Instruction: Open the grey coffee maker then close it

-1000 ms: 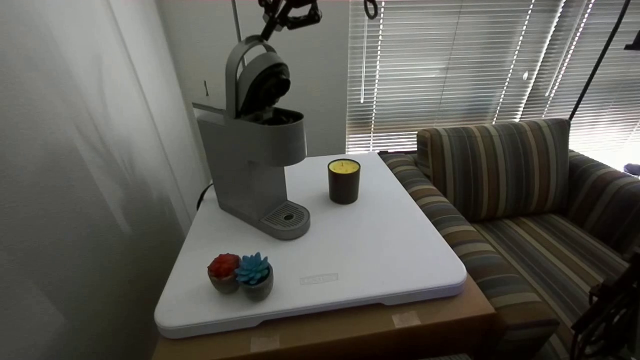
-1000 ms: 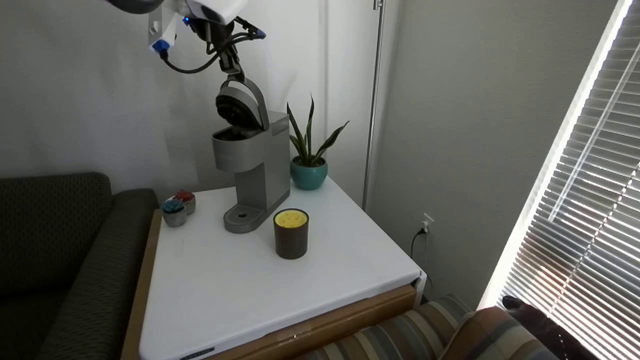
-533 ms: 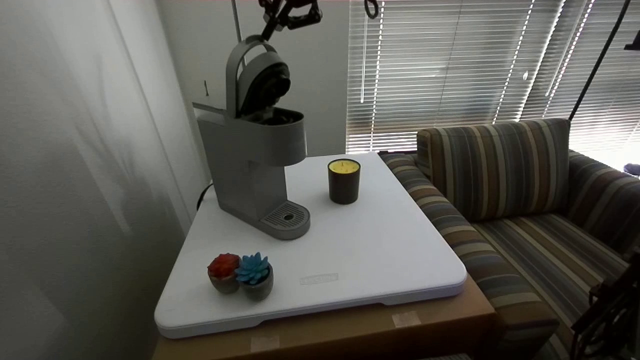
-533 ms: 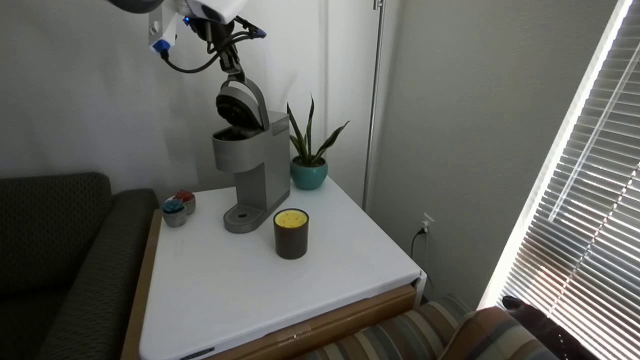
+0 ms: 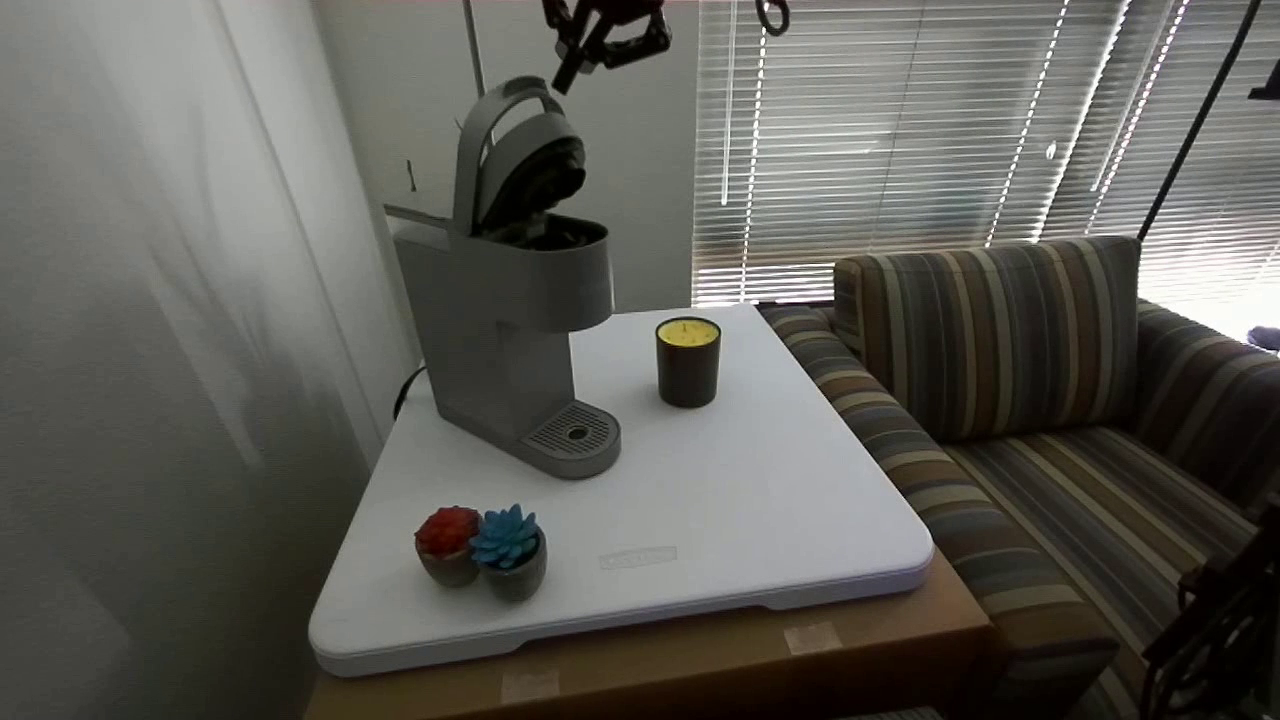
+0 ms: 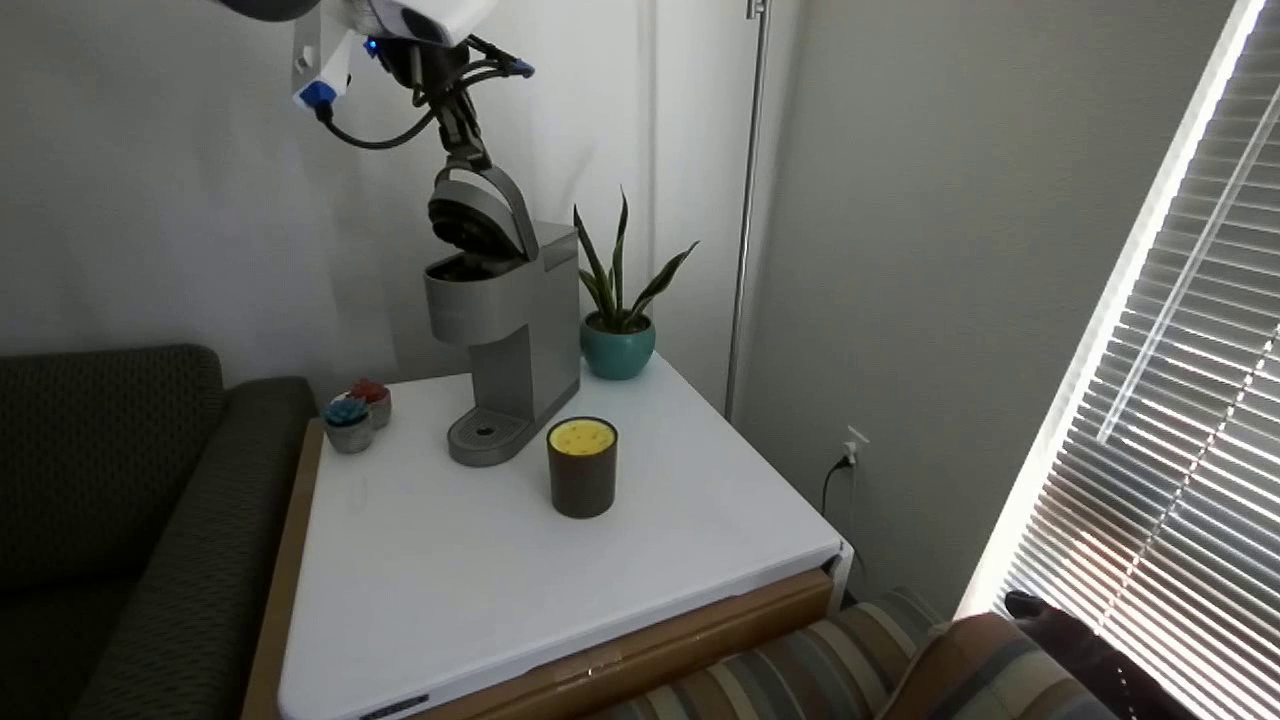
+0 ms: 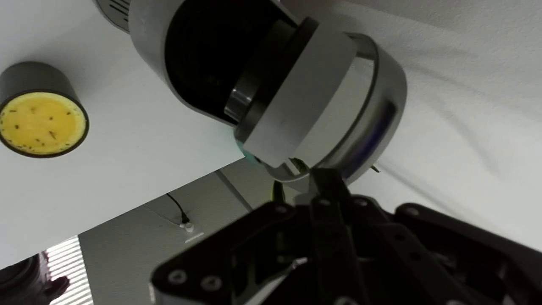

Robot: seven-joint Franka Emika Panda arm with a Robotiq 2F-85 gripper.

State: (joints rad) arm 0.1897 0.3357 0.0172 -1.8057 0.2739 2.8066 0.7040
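Observation:
The grey coffee maker [image 5: 470, 310] stands upright on the white table, and it also shows in an exterior view [image 6: 552, 330]. Its rounded lid [image 5: 522, 150] is raised, with the arched handle [image 5: 468, 165] standing up and the dark inside exposed. In the wrist view the lid [image 7: 302, 93] and the open dark chamber [image 7: 207, 55] show close by. My gripper [image 5: 566, 80] is above the lid, its tip slightly apart from the handle's top. In an exterior view the gripper [image 6: 472, 160] overlaps the handle. The fingers [image 7: 328, 182] are together, with nothing seen between them.
A dark cup with a yellow top [image 5: 688, 365] stands beside the coffee maker. Two small potted succulents [image 5: 508, 555] sit at the table's near edge. A teal plant pot [image 6: 617, 350] stands behind the machine. A wall [image 5: 250, 400] runs close behind it. Striped armchair [image 5: 1000, 340] adjoins the table.
In the last half second my gripper has moved away from the handle's top, and the lid and handle have tipped slightly forward and down. Before that, nothing visibly moved.

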